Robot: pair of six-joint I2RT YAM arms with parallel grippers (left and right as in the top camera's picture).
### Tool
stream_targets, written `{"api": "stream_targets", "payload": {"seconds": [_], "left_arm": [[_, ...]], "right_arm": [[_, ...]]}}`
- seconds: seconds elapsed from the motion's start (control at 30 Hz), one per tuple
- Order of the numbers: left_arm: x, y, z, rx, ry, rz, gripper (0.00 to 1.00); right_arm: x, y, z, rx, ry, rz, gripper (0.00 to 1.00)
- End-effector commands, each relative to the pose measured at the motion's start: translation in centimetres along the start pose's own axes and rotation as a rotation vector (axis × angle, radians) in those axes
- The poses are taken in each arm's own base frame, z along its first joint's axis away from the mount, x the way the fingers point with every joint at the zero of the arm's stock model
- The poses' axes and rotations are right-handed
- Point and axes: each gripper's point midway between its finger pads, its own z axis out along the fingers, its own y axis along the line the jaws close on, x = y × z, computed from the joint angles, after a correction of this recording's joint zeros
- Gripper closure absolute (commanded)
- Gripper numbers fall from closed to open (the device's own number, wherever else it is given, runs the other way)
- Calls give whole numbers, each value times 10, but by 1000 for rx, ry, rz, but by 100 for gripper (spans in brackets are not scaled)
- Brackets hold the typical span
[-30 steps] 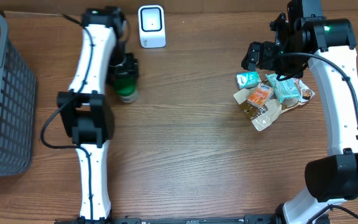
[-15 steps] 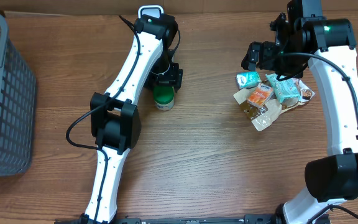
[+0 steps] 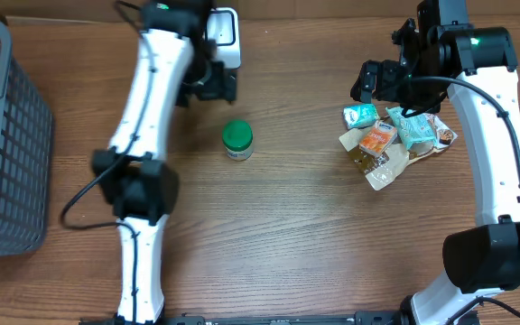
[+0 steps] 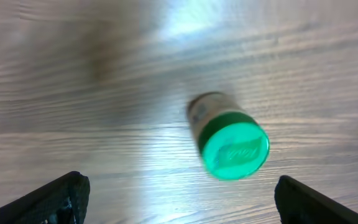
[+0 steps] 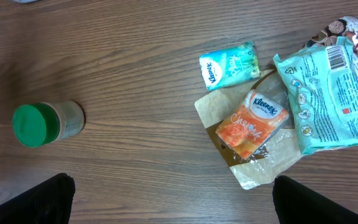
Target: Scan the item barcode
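Observation:
A small jar with a green lid (image 3: 236, 139) stands alone on the wooden table, free of both grippers. In the left wrist view the jar (image 4: 227, 142) is blurred, beyond and right of centre of my open left gripper (image 4: 179, 205), whose jaws are wide apart and empty. Overhead, my left gripper (image 3: 213, 84) hovers just below the white barcode scanner (image 3: 221, 36), up and left of the jar. My right gripper (image 3: 373, 81) is open and empty, above and left of a pile of packets. The right wrist view shows the jar (image 5: 40, 124) far left.
The pile at the right holds a green tissue pack (image 5: 229, 65), an orange tissue pack (image 5: 253, 123), a teal snack bag (image 5: 322, 99) and a clear pouch (image 3: 382, 171). A grey basket (image 3: 7, 135) stands at the left edge.
My left gripper carried the jar to the right, set it down on the table, opened, and drew back up towards the scanner. The right arm has not moved.

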Motion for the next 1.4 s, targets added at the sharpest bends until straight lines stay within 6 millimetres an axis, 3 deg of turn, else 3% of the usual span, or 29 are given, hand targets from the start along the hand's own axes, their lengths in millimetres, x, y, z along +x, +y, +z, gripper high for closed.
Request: {"api": "stream_targets", "payload": {"seconds": [0.0,0.13,0.23,0.6,0.77,0.97,1.1,1.17,1.37], "left_arm": [[-4,22,-73,27,-178,-30,0],[-2,58,-110,23,-264,-98,0],[-1,80,-125,13,-299,-134,1],[0,139,-135,-49,-325,-224,1],[3,163,-138,-79,-331,-275,1],[4,174,-140,-115,-334,-293,1],[4,174,-140,-114,-334,-293,1],[4,173,-139,-113,-334,-292,0],[4,173,-140,-114,-334,-292,0]], "right_arm": [[-3,7,-3,-11,-19,-22,0],[-4,24,-1,-54,-30,-53,0],[-2,41,1,-68,-31,-93,0],[11,132,14,-164,-75,-274,0],[16,164,33,-176,-80,-316,0],[16,209,68,-208,-112,-326,0],[21,217,98,-139,-111,-317,0],[25,209,110,-58,-102,-327,0],[26,188,108,41,-91,-353,0]]}}
